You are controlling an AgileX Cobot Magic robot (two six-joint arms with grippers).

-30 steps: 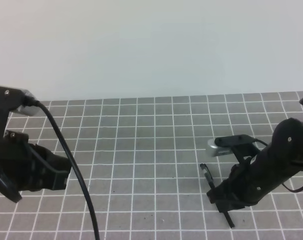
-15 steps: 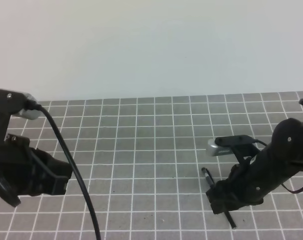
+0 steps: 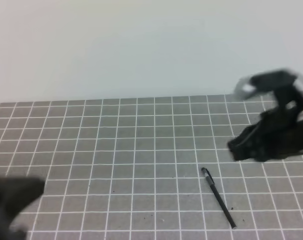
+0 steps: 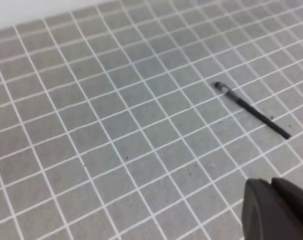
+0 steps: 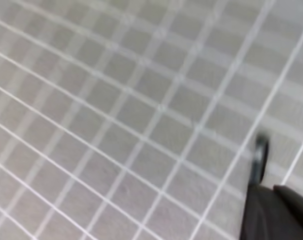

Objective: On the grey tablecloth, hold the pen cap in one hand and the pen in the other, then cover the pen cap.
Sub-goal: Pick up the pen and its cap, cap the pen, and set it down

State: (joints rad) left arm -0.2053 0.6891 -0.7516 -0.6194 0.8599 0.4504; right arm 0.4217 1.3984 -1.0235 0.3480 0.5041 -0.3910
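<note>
The pen (image 3: 217, 197) lies alone on the grey tablecloth (image 3: 141, 150), slanting from upper left to lower right. Its thicker upper end (image 3: 205, 173) carries a clip and looks like the pen cap seated on it. No separate cap shows. The pen also shows in the left wrist view (image 4: 251, 110). My right gripper (image 3: 236, 147) is blurred, raised up and to the right of the pen, holding nothing. My left gripper (image 3: 11, 200) is a dark blur at the lower left, far from the pen. The right wrist view shows only the pen's end (image 5: 260, 155).
A plain pale wall (image 3: 141, 45) stands behind the cloth's far edge. A few dark specks (image 3: 113, 190) dot the cloth. Dark finger parts fill the lower right corners of the left wrist view (image 4: 276, 210) and the right wrist view (image 5: 281, 210).
My right gripper has let go of the pen and swung up and to the right. The pen now lies bare on the cloth. My left arm has dropped to the lower left.
</note>
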